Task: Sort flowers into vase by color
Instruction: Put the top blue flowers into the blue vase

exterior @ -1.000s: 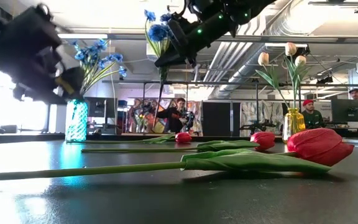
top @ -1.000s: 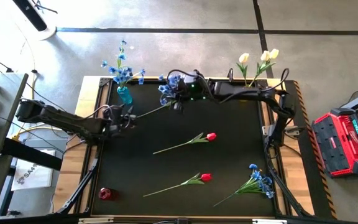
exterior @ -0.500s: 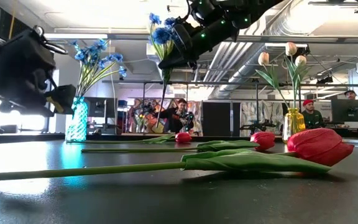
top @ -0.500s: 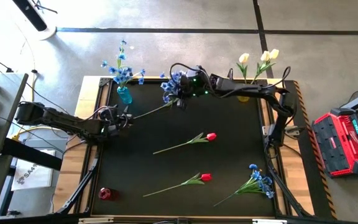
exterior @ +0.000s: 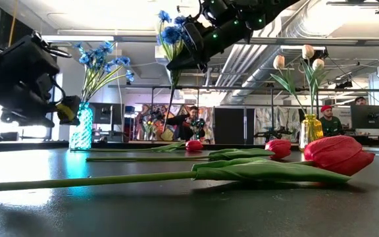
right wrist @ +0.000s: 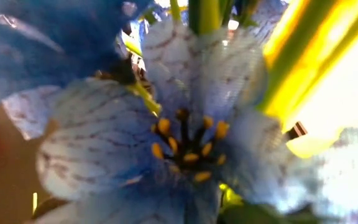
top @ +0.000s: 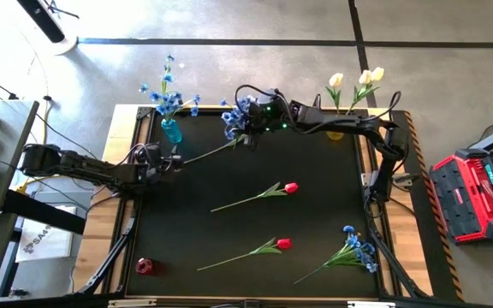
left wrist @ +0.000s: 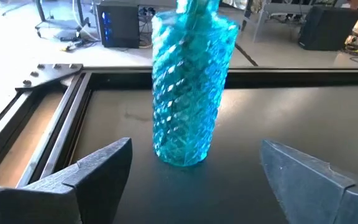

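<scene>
My right gripper (top: 252, 126) (exterior: 188, 55) is high over the far middle of the table, shut on a blue blossom spray (top: 234, 118) (exterior: 170, 31). The spray's petals (right wrist: 135, 137) fill the right wrist view. A turquoise vase (top: 171, 131) (left wrist: 190, 93) (exterior: 81, 128) with blue sprays stands at the far left. My left gripper (top: 166, 162) (left wrist: 194, 180) is open just on the near side of it, with a finger at each side and apart from it. Three red tulips (top: 289, 187) (top: 282, 244) and another blue spray (top: 359, 249) lie on the mat. Cream tulips (top: 356, 79) stand in a yellow vase (top: 336, 130) (exterior: 310, 131). My right gripper holds the blue spray at the top of its stem (exterior: 176, 66), just below the blossoms, coming at it slantwise from the table's right. The blossoms stand up above the fingers. The long stem (top: 208, 151) slants down toward the left gripper; whether its end touches the mat I cannot tell.
A small red thing (top: 145, 266) sits at the near left corner. The black mat has a raised wooden frame (top: 125, 154). A red case (top: 473, 197) stands beside the table on the right. People sit in the room beyond the far edge (exterior: 189, 122).
My left gripper has sunk lower and drawn a little toward the table's left, near the turquoise vase. My right gripper with the blue spray shifted slightly toward the far edge early on and then kept still.
</scene>
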Controlling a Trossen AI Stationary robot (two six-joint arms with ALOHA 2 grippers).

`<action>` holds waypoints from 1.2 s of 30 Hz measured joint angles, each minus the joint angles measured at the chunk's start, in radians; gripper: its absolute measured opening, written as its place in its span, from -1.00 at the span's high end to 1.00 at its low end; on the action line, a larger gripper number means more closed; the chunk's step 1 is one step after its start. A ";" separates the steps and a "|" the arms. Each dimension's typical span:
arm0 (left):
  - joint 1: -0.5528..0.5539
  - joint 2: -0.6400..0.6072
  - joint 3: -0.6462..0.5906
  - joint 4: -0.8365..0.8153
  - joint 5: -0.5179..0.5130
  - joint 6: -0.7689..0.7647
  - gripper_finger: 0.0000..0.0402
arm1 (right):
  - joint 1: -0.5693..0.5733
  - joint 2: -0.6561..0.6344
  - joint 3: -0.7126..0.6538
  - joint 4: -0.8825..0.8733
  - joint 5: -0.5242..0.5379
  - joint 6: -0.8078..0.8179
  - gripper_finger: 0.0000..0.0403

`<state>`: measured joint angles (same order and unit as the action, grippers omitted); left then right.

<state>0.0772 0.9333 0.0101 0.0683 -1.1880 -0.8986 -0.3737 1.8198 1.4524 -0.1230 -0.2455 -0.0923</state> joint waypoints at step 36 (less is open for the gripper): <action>0.481 0.000 0.001 0.395 0.498 0.540 -0.72 | -0.012 0.000 0.000 0.060 -0.088 -0.043 1.00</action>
<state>0.5583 0.9331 0.0109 0.4633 -0.6898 -0.3583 -0.3859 1.8198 1.4528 -0.0635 -0.3333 -0.1356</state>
